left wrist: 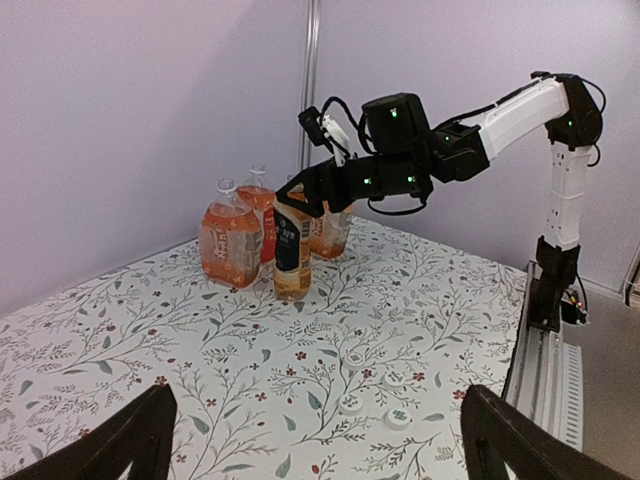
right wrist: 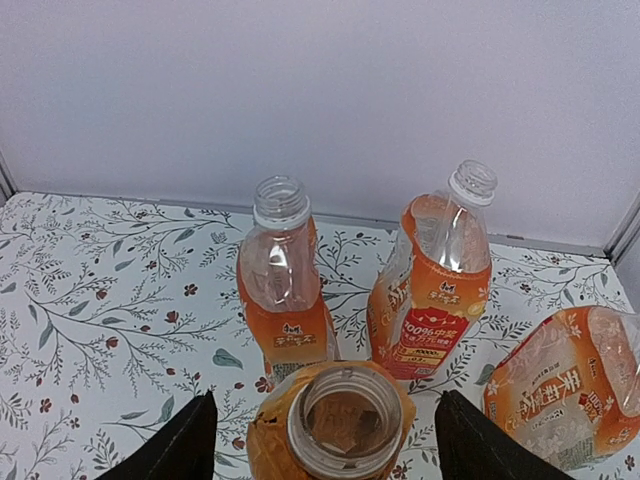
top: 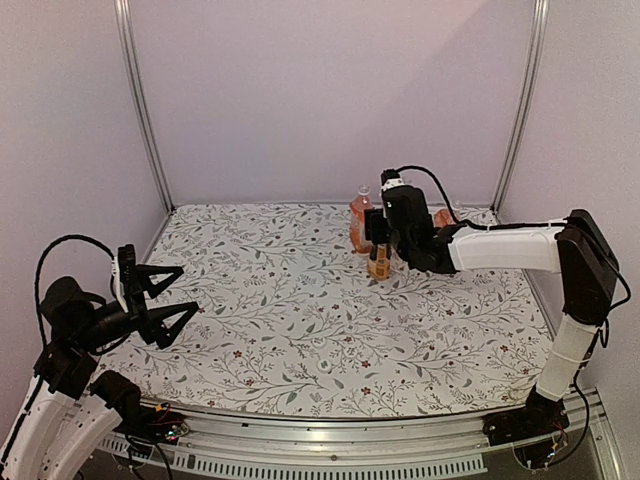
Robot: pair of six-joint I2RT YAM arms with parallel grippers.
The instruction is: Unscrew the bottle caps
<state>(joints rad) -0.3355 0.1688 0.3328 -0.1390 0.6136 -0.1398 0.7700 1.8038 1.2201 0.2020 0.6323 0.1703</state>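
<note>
- Right gripper (top: 378, 236) is hanging directly over the dark-labelled bottle (top: 379, 262) in the overhead view, jaws spread. The left gripper (top: 178, 290) is waiting well off to that bottle's left, spread wide and carrying nothing.
- Seen from the left wrist, the right gripper (left wrist: 300, 203) is hovering just above the dark-labelled bottle (left wrist: 291, 248). Loose bottle caps (left wrist: 355, 357) are lying on the tablecloth (left wrist: 150, 330) well in front of that bottle, close to the left gripper (left wrist: 318, 400).
- Seen from the right wrist, the fingers (right wrist: 185, 445) are flanking the open mouth of the dark-labelled bottle (right wrist: 265, 440) without touching it, and no cap is sitting between them.
- The rear bottles (right wrist: 282, 270) behind it are showing bare threaded necks. The tilted bottle (right wrist: 565, 385) to its right is hiding its neck outside this view.
- I'm judging the uncapping as nearly finished, with this bottle just being let go. The next move is calling for a lift clear, then a check of the tilted bottle's top before centring over any cap remaining there.
</note>
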